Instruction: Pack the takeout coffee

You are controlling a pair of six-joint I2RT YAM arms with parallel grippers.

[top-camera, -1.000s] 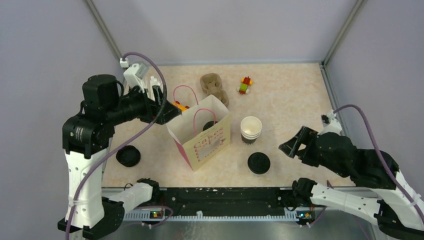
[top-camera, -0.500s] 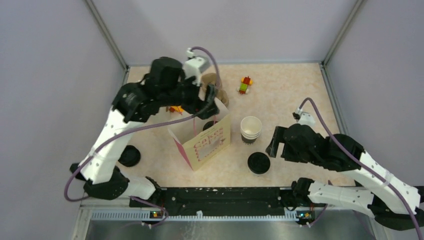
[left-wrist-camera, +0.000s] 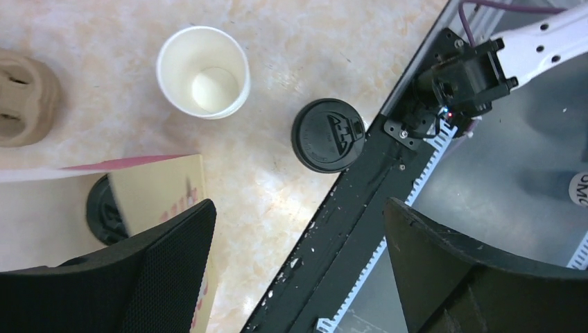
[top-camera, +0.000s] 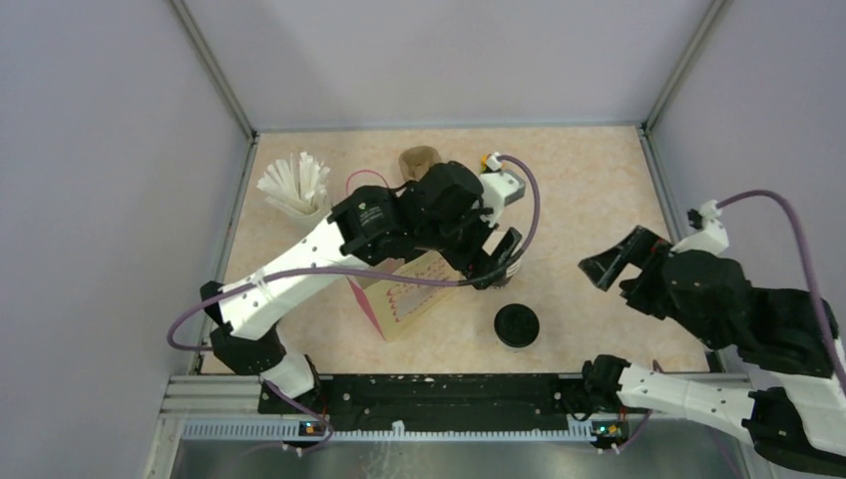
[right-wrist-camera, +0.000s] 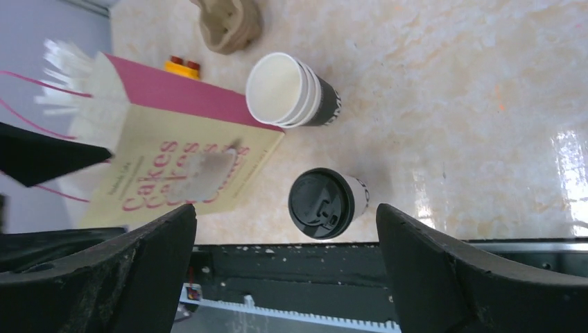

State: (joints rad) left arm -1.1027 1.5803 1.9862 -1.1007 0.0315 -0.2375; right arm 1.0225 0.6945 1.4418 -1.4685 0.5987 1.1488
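A lidded coffee cup [top-camera: 516,325] stands near the front edge, its black lid [right-wrist-camera: 320,203] facing up. A stack of open paper cups [right-wrist-camera: 291,90] with a dark lower band stands behind it, by the bag's right side. My left gripper [top-camera: 496,259] hangs open and empty above that stack, which sits at the top of the left wrist view [left-wrist-camera: 202,71]. A black lid [left-wrist-camera: 104,208] shows in the bag's mouth. My right gripper [top-camera: 609,265] is open and empty, raised to the right of both cups.
The cream and pink paper bag [top-camera: 399,294] stands upright mid-table, partly under the left arm. A beige cup of white sticks [top-camera: 296,185] stands far left. A brown pulp tray [right-wrist-camera: 227,24] and a small toy [right-wrist-camera: 182,64] lie behind the bag.
The left arm swung from the far left, over the bag, to above the cup stack. The right gripper opened wider and drew back to the right.
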